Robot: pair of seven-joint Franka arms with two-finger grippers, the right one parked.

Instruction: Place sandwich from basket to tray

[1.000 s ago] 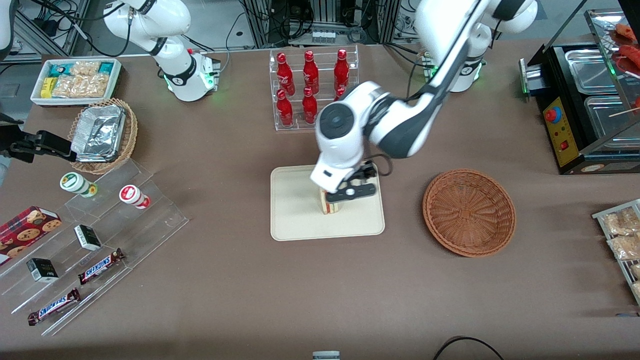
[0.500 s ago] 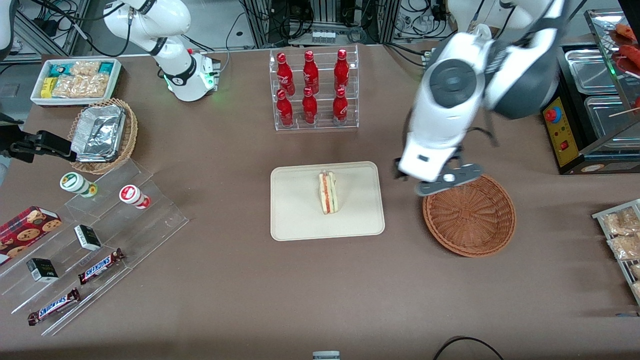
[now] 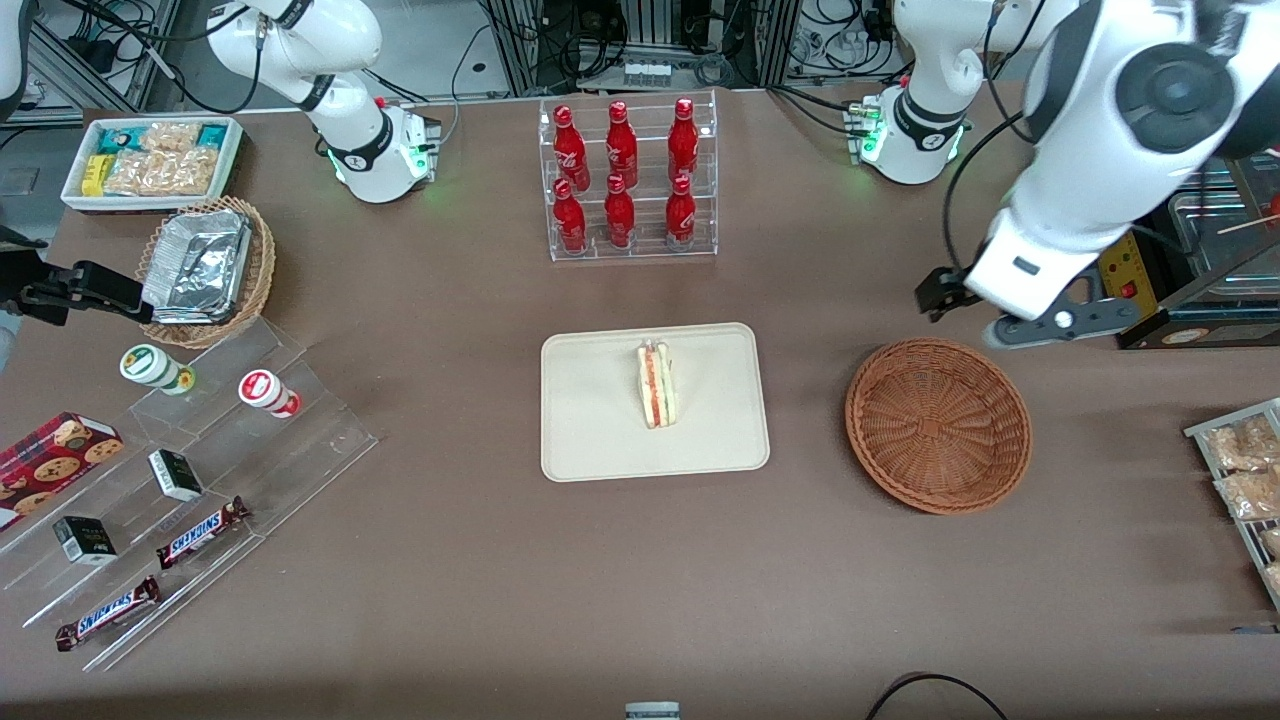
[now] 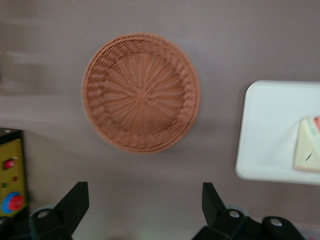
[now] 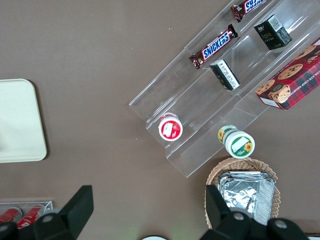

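On the tray the sandwich stood on edge; gripper hung above the table near the basket, fingers spread, holding nothing

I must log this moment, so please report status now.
Left pincer open, empty, above the table near the round reddish-brown wicker basket. Triangular white-bread sandwich on the cream rectangular tray. Nothing in the way.

Six red bottles standing in clear acrylic rack; tan wicker basket of foil containers sitting near clear stepped shelf holding Snickers bars toward parked arm's end of brown bench.
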